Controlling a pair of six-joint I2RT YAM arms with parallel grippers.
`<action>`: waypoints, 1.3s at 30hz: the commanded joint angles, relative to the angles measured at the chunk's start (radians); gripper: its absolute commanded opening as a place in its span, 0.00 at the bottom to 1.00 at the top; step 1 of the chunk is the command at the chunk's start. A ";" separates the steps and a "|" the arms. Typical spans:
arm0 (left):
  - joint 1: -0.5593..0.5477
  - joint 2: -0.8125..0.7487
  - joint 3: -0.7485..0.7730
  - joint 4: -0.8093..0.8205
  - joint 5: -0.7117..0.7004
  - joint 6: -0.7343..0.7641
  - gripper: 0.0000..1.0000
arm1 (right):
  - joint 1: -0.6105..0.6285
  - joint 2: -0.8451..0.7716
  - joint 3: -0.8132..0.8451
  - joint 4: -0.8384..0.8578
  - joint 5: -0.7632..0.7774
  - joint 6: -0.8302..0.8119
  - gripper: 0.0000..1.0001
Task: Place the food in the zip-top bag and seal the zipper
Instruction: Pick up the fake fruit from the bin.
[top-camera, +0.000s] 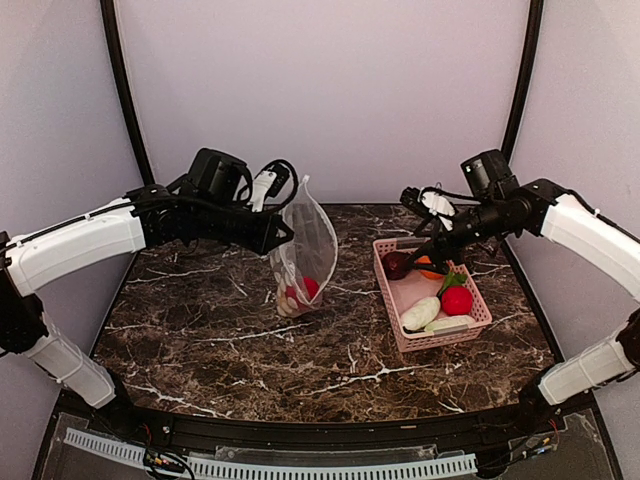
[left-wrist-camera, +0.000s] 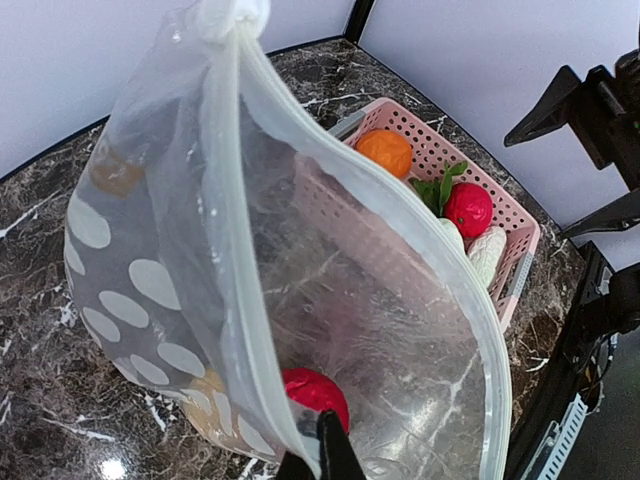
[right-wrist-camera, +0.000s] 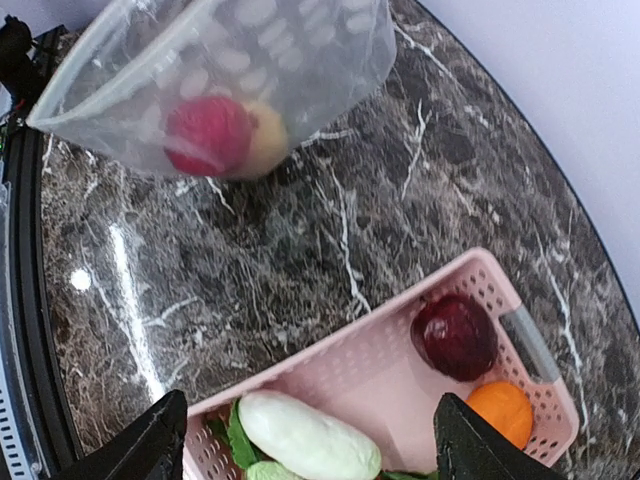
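Spanning the view, the marble table (top-camera: 200, 340) carries the zip-top bag (top-camera: 312, 240), upright left of centre with its mouth gaping, and the pink basket (top-camera: 445, 340) to its right. The left gripper (top-camera: 285, 232) is pinched tight on the bag's rim; the right gripper (top-camera: 428, 262) hangs spread wide, empty, over the basket. A red fruit (top-camera: 310, 288) and yellow one (right-wrist-camera: 265, 140) lie inside the bag.

Bare marble table (top-camera: 200, 330) wide open in front and left of the hanging zip-top bag (top-camera: 315, 240); open lane between it and pink basket (top-camera: 445, 341). Bag mouth gaping toward basket, roomy above red fruit (left-wrist-camera: 315, 395). Left gripper (top-camera: 287, 232) blocking bag's left side. Basket's middle floor bare.
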 joint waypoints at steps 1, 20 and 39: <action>-0.003 -0.042 0.023 -0.029 -0.042 0.125 0.01 | -0.082 -0.026 -0.066 0.003 0.022 -0.038 0.81; 0.024 -0.026 -0.145 0.106 0.100 0.094 0.01 | -0.172 0.066 -0.167 -0.136 0.264 -0.184 0.76; 0.031 -0.051 -0.153 0.108 0.096 0.098 0.01 | -0.172 0.075 -0.257 -0.126 0.462 -0.327 0.75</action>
